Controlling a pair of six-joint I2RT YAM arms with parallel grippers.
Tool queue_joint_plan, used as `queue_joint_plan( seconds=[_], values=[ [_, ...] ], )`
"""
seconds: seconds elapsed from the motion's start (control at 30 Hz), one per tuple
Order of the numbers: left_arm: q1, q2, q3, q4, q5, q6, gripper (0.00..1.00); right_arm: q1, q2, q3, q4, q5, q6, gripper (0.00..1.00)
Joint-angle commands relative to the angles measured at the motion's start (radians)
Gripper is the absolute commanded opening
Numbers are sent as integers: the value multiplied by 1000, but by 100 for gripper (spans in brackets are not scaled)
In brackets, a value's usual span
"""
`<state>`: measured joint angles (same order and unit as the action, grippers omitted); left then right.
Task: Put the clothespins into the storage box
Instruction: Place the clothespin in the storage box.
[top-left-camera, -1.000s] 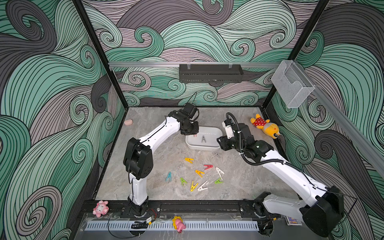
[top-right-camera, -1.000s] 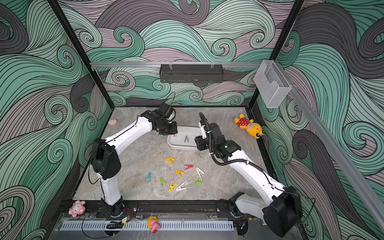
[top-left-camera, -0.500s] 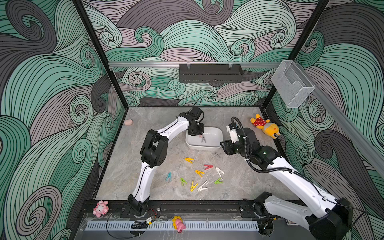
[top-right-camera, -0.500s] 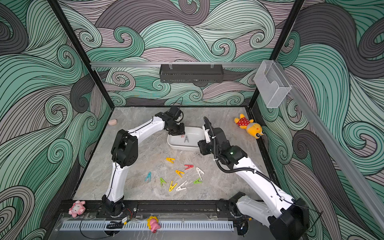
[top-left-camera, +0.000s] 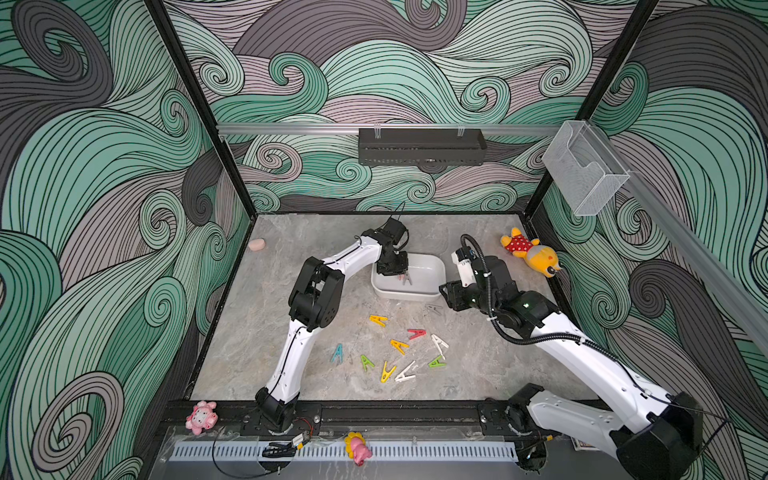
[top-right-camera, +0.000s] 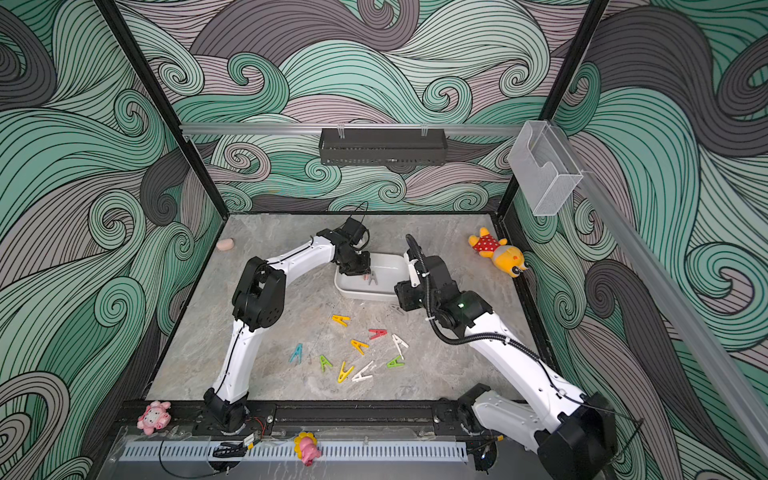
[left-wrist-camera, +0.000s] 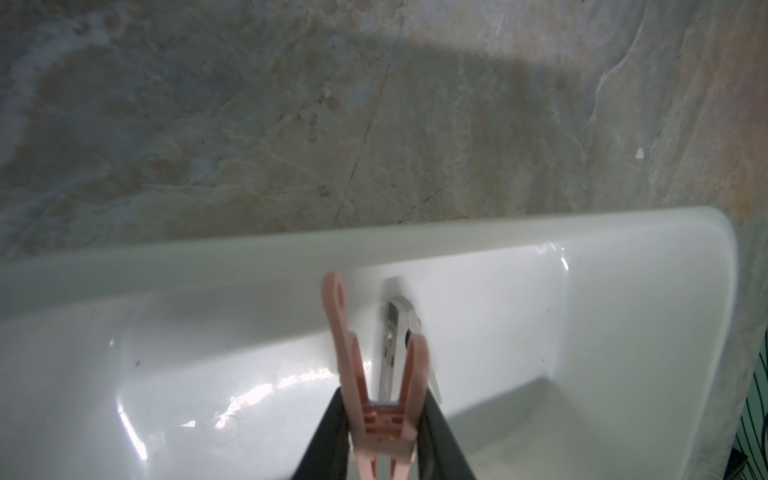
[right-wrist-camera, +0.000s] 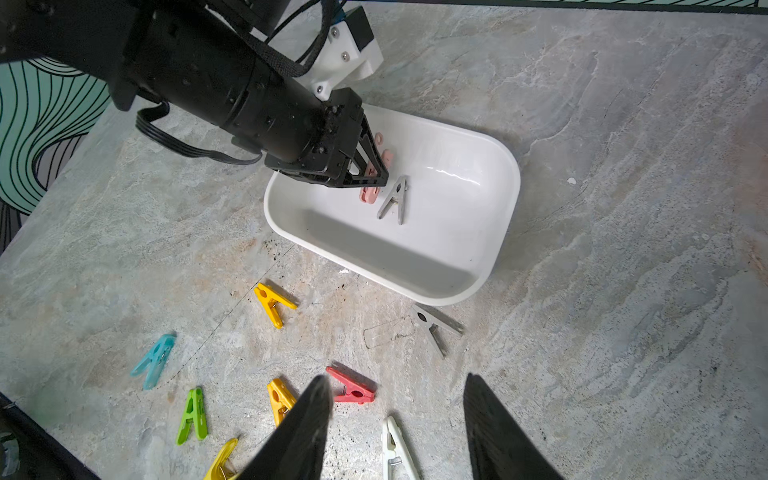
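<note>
Clothespins (top-left-camera: 398, 345) lie mostly scattered on the table (top-left-camera: 249, 332) near the storage box (top-left-camera: 407, 296), and a grey one (right-wrist-camera: 394, 199) is already inside. Over the box, the left pincer (left-wrist-camera: 382, 392) is clamped on a pink clothespin (left-wrist-camera: 374, 365). The right pincer (right-wrist-camera: 395, 378) gapes wide and empty above the red one (right-wrist-camera: 351, 388). They look light, stiff and slick, so I'd pinch each across its flat sides near the spring, where it shouldn't squirt out.

Room in the box (right-wrist-camera: 515, 195)
We find the left gripper (right-wrist-camera: 374, 172), pink peg (right-wrist-camera: 370, 193) clamped in it, over the end nearest it; past its tips one grey peg (right-wrist-camera: 395, 199), then bare floor.
</note>
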<state>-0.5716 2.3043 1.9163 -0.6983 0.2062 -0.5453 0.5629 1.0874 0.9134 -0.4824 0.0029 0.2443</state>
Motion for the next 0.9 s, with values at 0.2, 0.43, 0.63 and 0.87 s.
queue_joint_plan(
  seconds=[0.2, 0.43, 0.63, 0.87],
  values=[
    [13, -4, 57, -29, -18, 27, 43, 1, 5, 4, -5, -1, 11, 54],
    [13, -62, 38, -38, -25, 40, 50, 3, -4, 11, -24, -5, 16, 54],
    [13, -170, -30, -26, -9, 66, 49, 2, -5, 6, -36, -44, 29, 54],
    [12, -321, -143, -36, 15, 94, 50, 4, -1, 4, -110, -12, 65, 54]
  ],
)
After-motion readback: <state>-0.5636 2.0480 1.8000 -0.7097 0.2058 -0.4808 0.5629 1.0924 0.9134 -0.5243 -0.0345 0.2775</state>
